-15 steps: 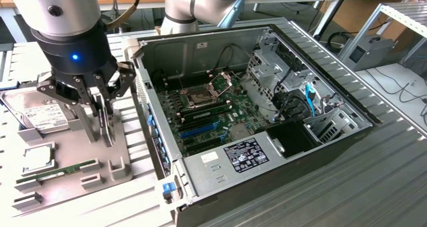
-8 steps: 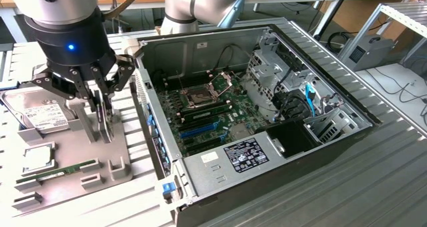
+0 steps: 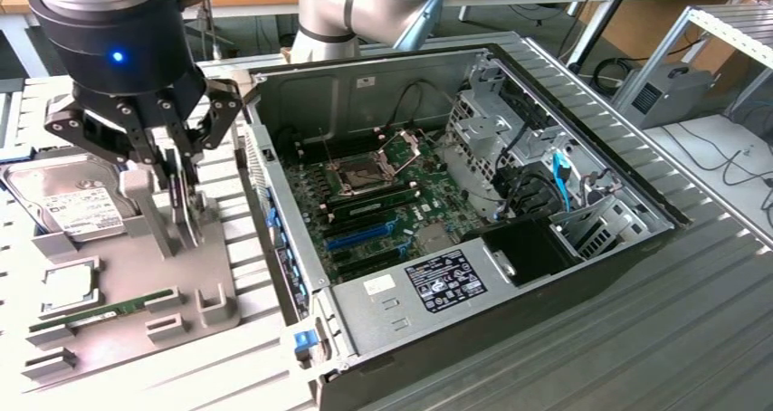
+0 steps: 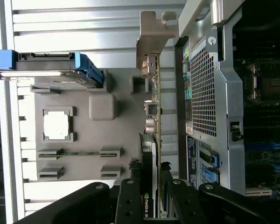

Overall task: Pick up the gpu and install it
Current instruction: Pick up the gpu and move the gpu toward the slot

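The gpu [image 3: 184, 207] stands on edge over the grey holder tray [image 3: 235, 266], at the exterior view's left, beside the open computer case [image 3: 628, 185]. My gripper [image 3: 179, 180] comes down on it from above, and its black fingers are opening at the card's two faces. In the wrist view I see the gpu [image 4: 152, 112] edge-on, with its green board, black cooler and silver end bracket [image 4: 155, 32] running away from my gripper [image 4: 155, 200]. Whether the card still rests in its holder slot I cannot tell.
On the grey tray lie a hard drive [image 3: 72, 203], a processor chip [image 3: 67, 284] and a RAM stick [image 3: 103, 310]. Inside the case the motherboard [image 3: 362, 203] shows a blue slot [image 3: 362, 234]. The case's rear wall [image 4: 207, 93] runs close alongside the card.
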You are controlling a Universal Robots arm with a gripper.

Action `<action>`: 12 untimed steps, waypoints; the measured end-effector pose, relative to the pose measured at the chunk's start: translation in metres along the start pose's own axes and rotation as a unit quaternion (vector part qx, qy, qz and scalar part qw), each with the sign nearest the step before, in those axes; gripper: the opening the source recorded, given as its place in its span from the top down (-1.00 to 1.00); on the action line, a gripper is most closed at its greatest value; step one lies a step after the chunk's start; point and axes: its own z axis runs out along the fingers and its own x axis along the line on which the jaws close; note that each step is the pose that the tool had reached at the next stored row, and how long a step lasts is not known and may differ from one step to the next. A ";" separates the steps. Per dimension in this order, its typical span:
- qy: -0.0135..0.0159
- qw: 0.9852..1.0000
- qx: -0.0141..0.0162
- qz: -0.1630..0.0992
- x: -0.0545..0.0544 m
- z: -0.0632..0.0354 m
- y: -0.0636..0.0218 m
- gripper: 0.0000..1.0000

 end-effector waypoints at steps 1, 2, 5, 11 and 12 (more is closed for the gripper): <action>0.000 1.000 0.000 0.000 0.000 -0.0023 0.0001 0.47; 0.000 1.000 0.000 0.000 0.000 -0.0047 0.0002 0.47; 0.000 1.000 0.000 0.000 0.000 -0.0124 0.0006 0.47; 0.000 1.000 0.000 0.000 -0.001 -0.0317 0.0014 0.47; 0.000 1.000 0.000 0.000 -0.001 -0.0348 0.0016 0.47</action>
